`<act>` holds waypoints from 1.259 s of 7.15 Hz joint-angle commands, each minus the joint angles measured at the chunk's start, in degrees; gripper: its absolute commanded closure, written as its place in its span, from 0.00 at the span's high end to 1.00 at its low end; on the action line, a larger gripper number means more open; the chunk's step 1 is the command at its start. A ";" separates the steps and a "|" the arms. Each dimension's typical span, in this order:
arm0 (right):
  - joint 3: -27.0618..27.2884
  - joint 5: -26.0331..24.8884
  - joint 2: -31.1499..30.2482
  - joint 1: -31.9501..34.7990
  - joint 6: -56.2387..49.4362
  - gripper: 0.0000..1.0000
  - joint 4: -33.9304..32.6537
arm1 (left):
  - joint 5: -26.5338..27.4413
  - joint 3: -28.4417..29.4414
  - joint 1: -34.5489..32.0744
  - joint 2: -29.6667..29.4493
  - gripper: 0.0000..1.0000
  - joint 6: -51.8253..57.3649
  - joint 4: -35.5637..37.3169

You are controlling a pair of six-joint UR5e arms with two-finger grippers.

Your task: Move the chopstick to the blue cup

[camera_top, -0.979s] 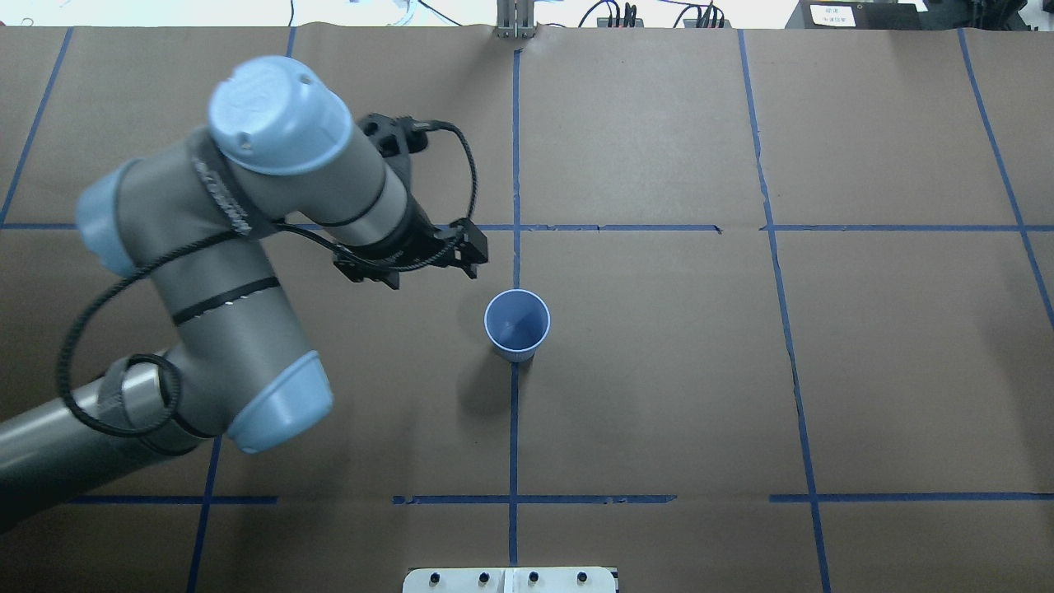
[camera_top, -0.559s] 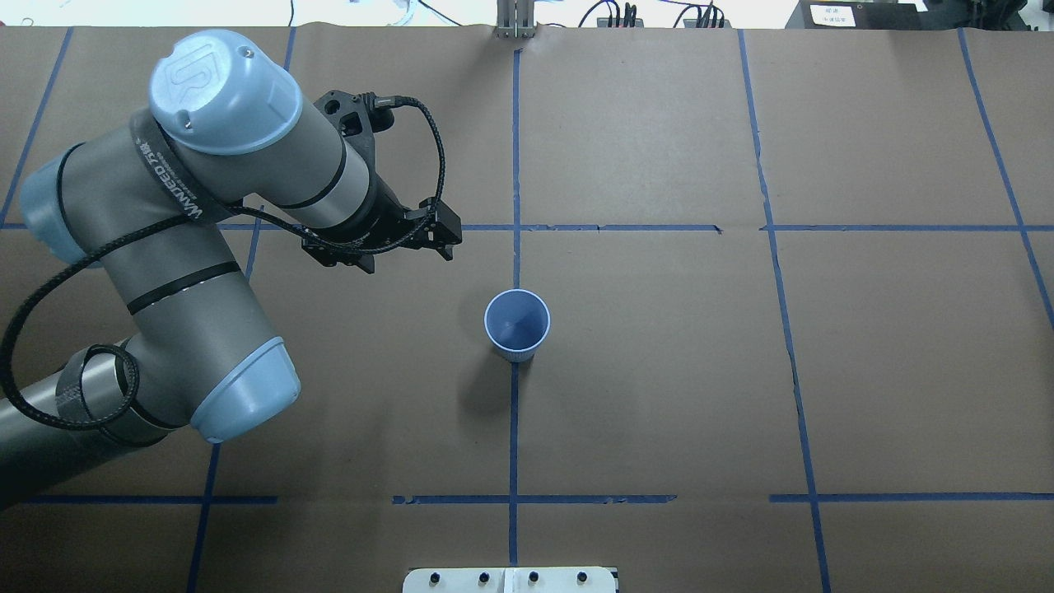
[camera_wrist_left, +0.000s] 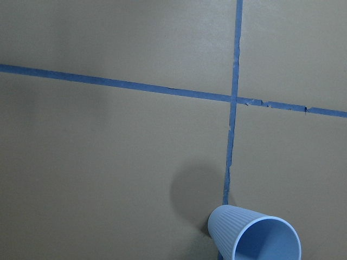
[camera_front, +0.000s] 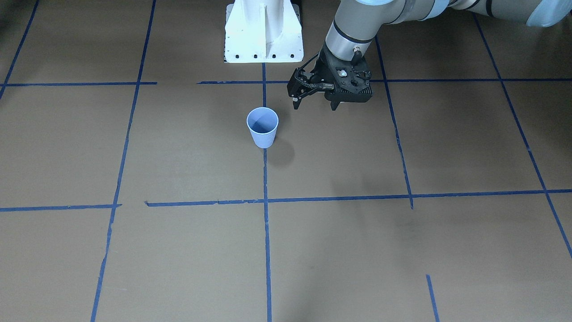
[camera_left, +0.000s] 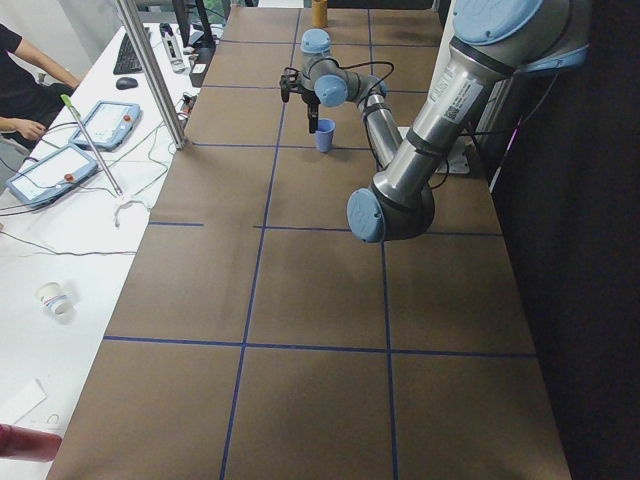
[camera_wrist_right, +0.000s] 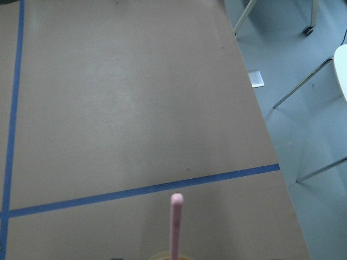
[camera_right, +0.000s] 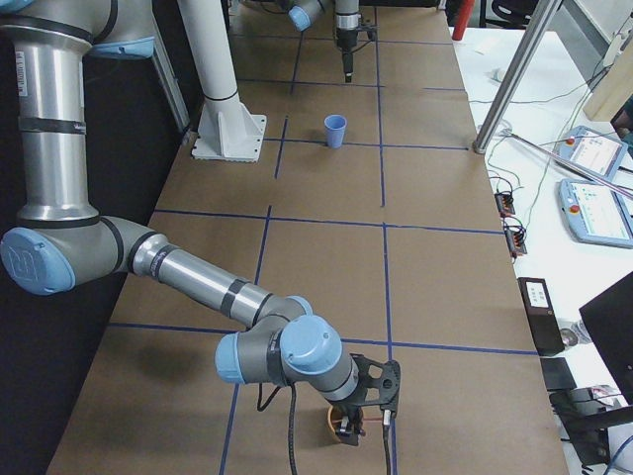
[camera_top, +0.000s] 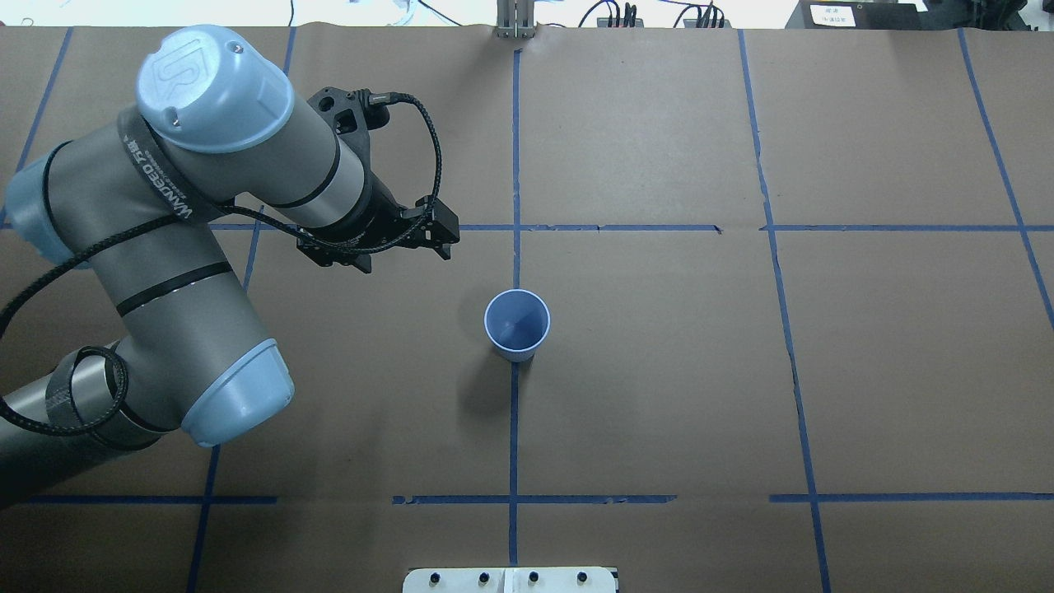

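The blue cup (camera_top: 516, 323) stands upright and empty near the table's middle; it also shows in the front view (camera_front: 262, 127) and the left wrist view (camera_wrist_left: 255, 238). My left gripper (camera_top: 405, 257) hovers open and empty, apart from the cup and on my left of it, as the front view (camera_front: 313, 106) also shows. A pinkish-red chopstick (camera_wrist_right: 175, 222) rises from a yellowish rim (camera_wrist_right: 171, 256) at the bottom of the right wrist view. My right gripper (camera_right: 361, 426) sits low over a small orange-yellow holder (camera_right: 334, 424) at the table's right end; it is open.
The white robot base (camera_front: 262, 31) stands at my side of the table. Blue tape lines (camera_top: 515, 428) grid the brown table. The table's edge (camera_wrist_right: 260, 124) runs beside the right gripper, with floor and chair legs beyond. A metal post (camera_right: 514, 79) and pendants line the operators' side.
My left arm has barely moved, keeping the open gripper near the cup. The cup has not moved.
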 commanded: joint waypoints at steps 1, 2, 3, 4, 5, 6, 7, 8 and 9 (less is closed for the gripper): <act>-2.89 -1.54 0.42 -1.51 3.17 0.93 5.67 | 0.00 -0.57 0.09 -0.06 1.00 -0.03 1.04; -2.72 -1.54 0.42 -2.92 3.78 0.93 5.76 | 0.00 -0.92 0.09 -0.15 1.00 -0.03 1.13; -2.72 -1.54 0.68 -3.80 4.57 0.93 5.76 | 0.00 -1.36 0.09 -0.06 1.00 -0.03 1.13; -2.98 -1.54 0.68 -4.07 4.58 0.93 5.76 | 0.00 -1.71 0.09 -0.06 1.00 -0.12 1.13; -2.98 -1.54 0.68 -4.33 4.58 0.91 5.85 | 0.09 -2.33 0.09 -0.06 1.00 -0.12 1.48; -3.15 -1.45 0.68 -4.60 4.58 0.85 5.76 | 0.09 -4.33 0.09 -0.06 1.00 -0.12 3.92; -3.24 -1.45 0.59 -4.69 4.58 0.70 5.76 | 0.09 -5.83 0.00 -0.06 1.00 -0.12 5.34; -3.16 -1.54 0.68 -4.69 4.58 0.47 5.76 | 0.09 -5.85 -0.44 -0.06 1.00 -0.04 5.44; -3.16 -1.63 0.68 -4.86 4.58 0.42 5.76 | 0.09 -5.85 -0.62 -0.06 1.00 0.05 5.44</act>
